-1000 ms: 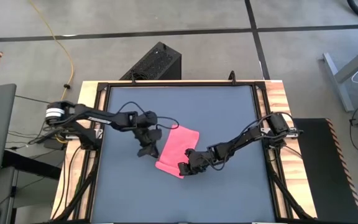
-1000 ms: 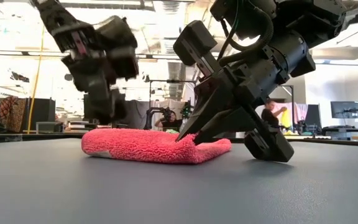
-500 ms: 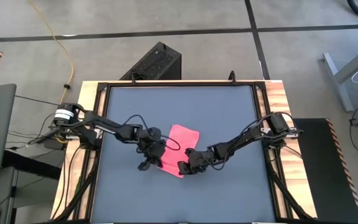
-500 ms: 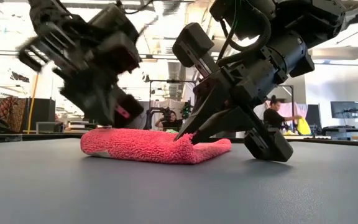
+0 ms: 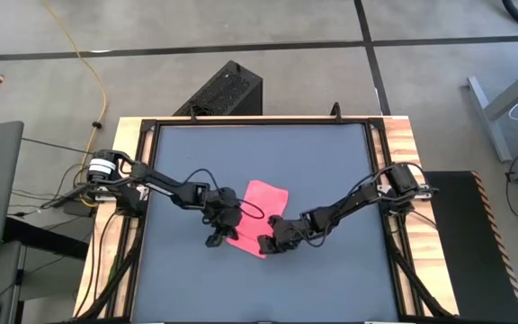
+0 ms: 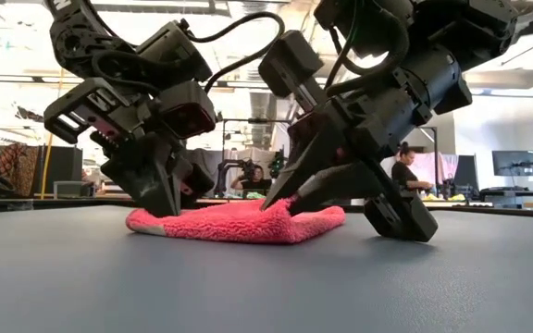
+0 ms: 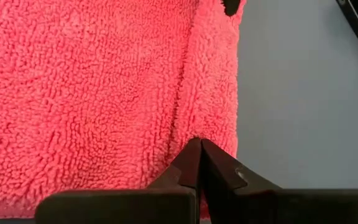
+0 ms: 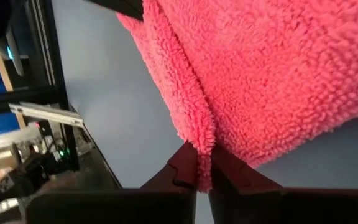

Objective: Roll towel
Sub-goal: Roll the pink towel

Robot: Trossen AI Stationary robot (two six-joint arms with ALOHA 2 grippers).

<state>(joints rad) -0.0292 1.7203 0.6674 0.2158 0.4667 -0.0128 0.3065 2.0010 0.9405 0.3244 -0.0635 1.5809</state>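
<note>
From overhead I see the towel (image 5: 260, 217) lying near the middle of the dark grey table (image 5: 331, 162), folded into a long pink strip that runs diagonally. My left gripper (image 5: 218, 236) is down at the strip's near end on its left side, and my right gripper (image 5: 270, 245) is at the same end on the right side, so the two face each other across the cloth.

At table height, the towel (image 6: 234, 225) sits as a low, thick pad on the tabletop (image 6: 266, 287). The left gripper (image 6: 167, 205) stands steeply on one end of it, tips buried in the pile; the right gripper (image 6: 280, 198) slants in at the other end, its tips at the upper fold. A person (image 6: 405, 174) is visible in the room behind.

Through the left wrist camera, my left gripper (image 7: 200, 149) has its fingers pressed together, tips resting on the towel (image 7: 92, 93) by a seam where one layer overlaps another; I see no cloth caught between them.

Through the right wrist camera, my right gripper (image 8: 199, 163) is nearly closed, pinching a thin ridge of the towel (image 8: 272, 68) at its edge.
</note>
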